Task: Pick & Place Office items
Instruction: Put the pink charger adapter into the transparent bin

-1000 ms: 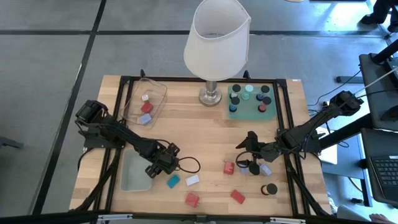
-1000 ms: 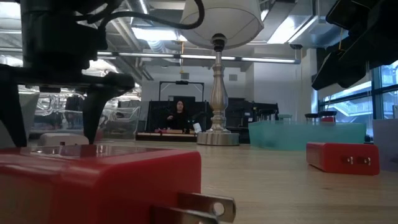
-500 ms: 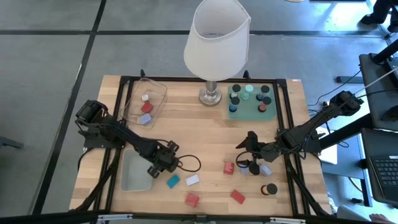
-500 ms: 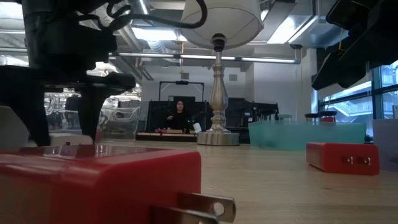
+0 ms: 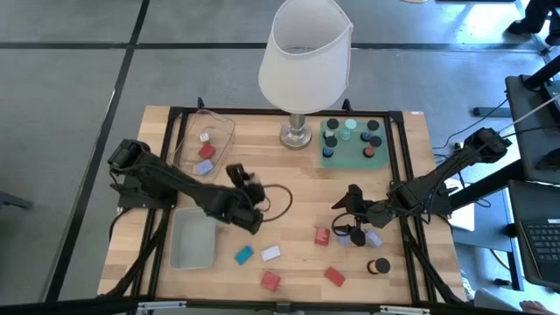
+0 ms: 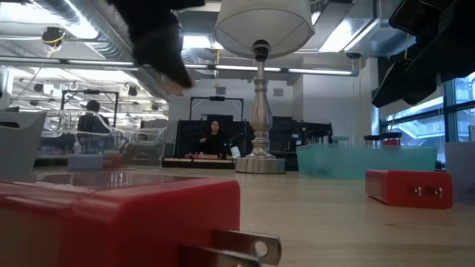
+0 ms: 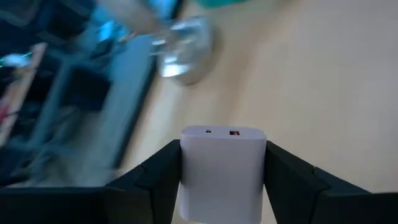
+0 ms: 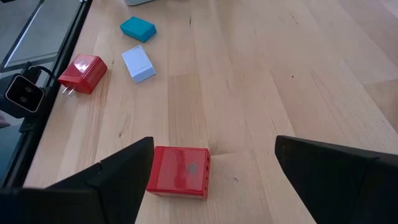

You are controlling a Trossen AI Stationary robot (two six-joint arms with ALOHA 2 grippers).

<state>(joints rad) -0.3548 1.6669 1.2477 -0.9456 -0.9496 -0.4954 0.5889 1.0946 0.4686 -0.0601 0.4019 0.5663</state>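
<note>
A clear tray (image 5: 213,131) near the table's far left edge is seen to hold three small blocks: a white one, a red one and a lavender one. A grey-blue bin (image 5: 192,240) lies at the near left, with nothing visible in it. A green mat (image 5: 353,142) beside the lamp base (image 5: 297,136) carries dark and mint round caps. No writing can be read on any item.

A pale lavender block (image 7: 222,168), with two tiny marks on its upper face, is clamped between the fingers of the left gripper (image 5: 248,184), which is raised above the table between the clear tray and the bin. A teal block (image 5: 244,255) and a pale block (image 5: 270,253) are left on the wood in front of it.

The right gripper (image 5: 348,223) is held with its fingers apart, well above the table's right half; a red block (image 8: 180,172) lies on the wood between them, touched by neither. A black cap (image 5: 381,265) lies nearby.
</note>
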